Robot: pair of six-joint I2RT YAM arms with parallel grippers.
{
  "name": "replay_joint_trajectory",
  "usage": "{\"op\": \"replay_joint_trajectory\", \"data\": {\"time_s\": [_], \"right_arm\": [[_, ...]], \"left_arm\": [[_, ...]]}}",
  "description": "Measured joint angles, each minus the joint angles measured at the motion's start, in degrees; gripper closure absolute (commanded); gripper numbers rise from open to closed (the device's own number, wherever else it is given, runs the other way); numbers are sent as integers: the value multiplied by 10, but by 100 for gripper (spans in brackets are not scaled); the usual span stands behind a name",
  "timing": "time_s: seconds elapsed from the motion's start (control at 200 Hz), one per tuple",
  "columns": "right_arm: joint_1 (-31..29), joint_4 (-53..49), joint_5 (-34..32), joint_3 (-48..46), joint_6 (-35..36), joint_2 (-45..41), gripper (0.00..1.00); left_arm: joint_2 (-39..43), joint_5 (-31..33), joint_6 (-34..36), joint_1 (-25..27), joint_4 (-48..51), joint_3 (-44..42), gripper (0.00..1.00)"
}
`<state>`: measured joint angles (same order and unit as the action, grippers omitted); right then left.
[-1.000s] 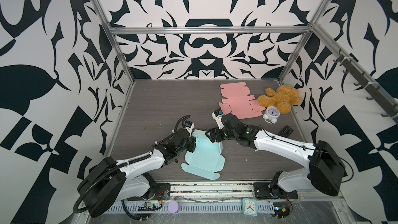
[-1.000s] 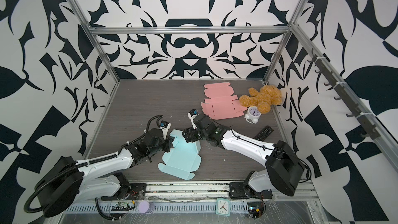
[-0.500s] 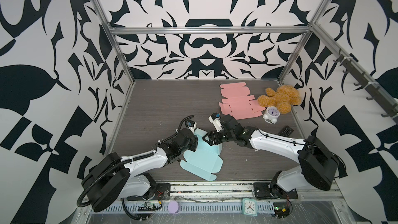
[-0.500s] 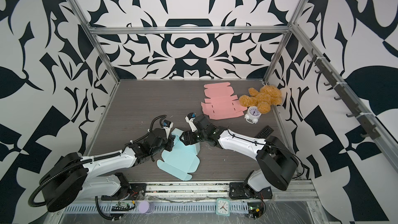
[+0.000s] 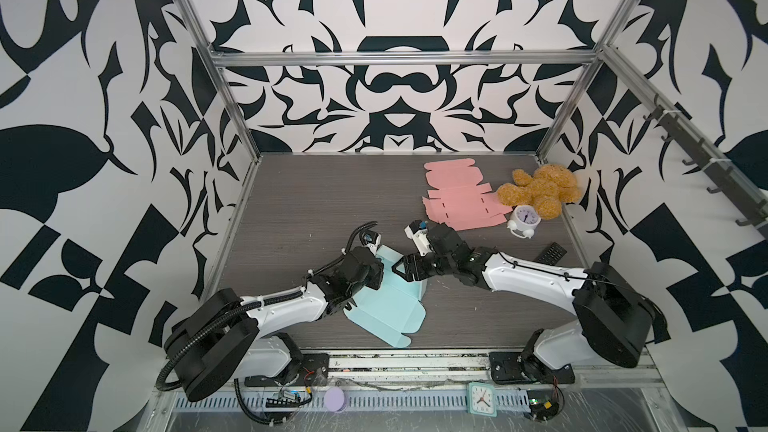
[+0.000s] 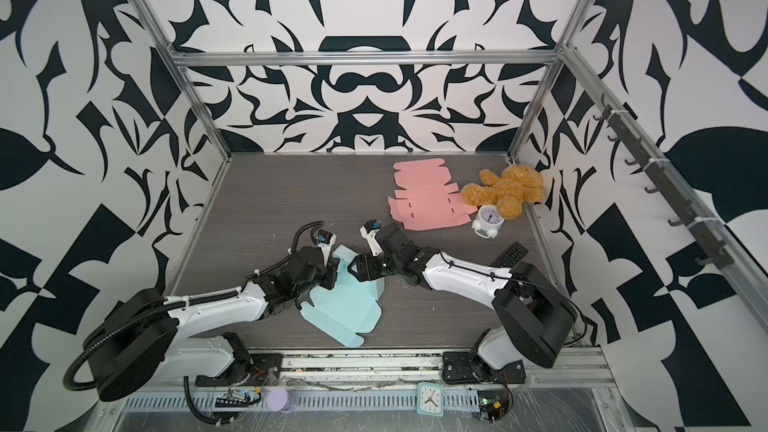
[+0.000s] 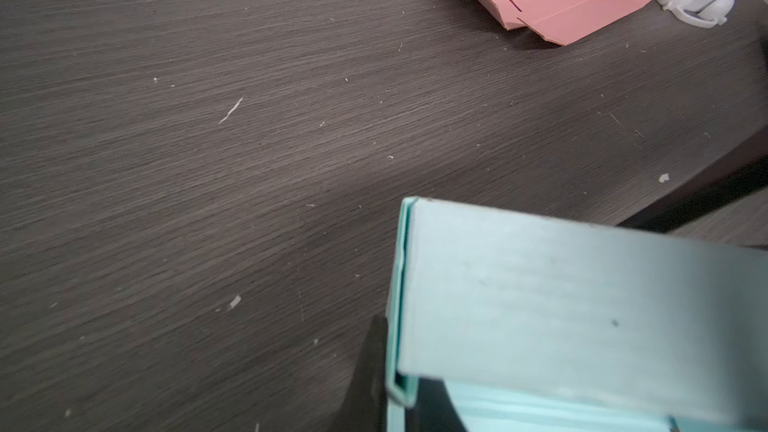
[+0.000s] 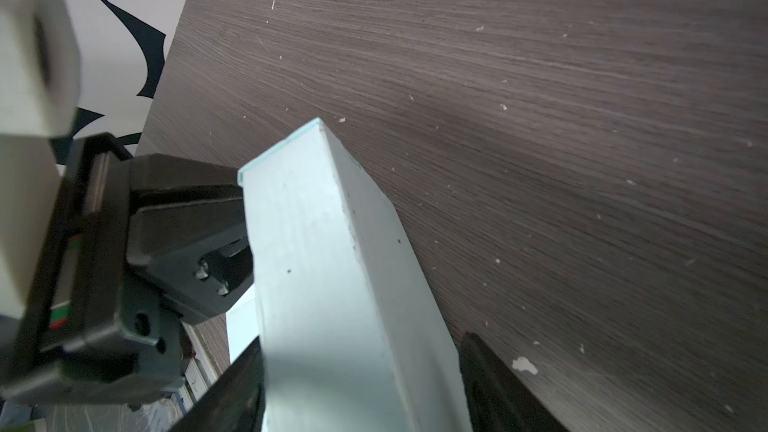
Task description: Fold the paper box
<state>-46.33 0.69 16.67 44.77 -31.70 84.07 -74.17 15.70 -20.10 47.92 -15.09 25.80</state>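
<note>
Left claw (image 5: 377,270) narrow, pinching box (image 5: 386,309) wall (image 8: 316,263) side-on, far end. Right claw (image 5: 401,273) wide, astride wall; clamped or not, cannot tell. Wall's long axis runs straight ahead of right claw.

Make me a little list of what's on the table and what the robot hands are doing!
table: dark wood grain
blue box: partly folded, one wall raised, front middle
left gripper: shut on one end of the raised wall
right gripper: jaws either side of that wall; grip unclear
pink box: flat, unfolded, back right
teddy bear: back right corner, beside the pink box
alarm clock: white, in front of the bear
remote: black, near the right edge
</note>
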Motion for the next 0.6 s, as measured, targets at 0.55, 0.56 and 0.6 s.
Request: {"op": "replay_joint_trajectory", "data": {"time_s": [0.55,0.56,0.6], "right_arm": [[-7,-52,-52,0,17,-5,26],[-7,-52,-52,0,18,-5,26],[-7,-54,-54,0,19,-5,26]], "left_arm": [[12,-3,-27,13,17,-36,68],[15,-3,-28,13,17,-37,68],[22,-3,-29,14,17,-40,68]]}}
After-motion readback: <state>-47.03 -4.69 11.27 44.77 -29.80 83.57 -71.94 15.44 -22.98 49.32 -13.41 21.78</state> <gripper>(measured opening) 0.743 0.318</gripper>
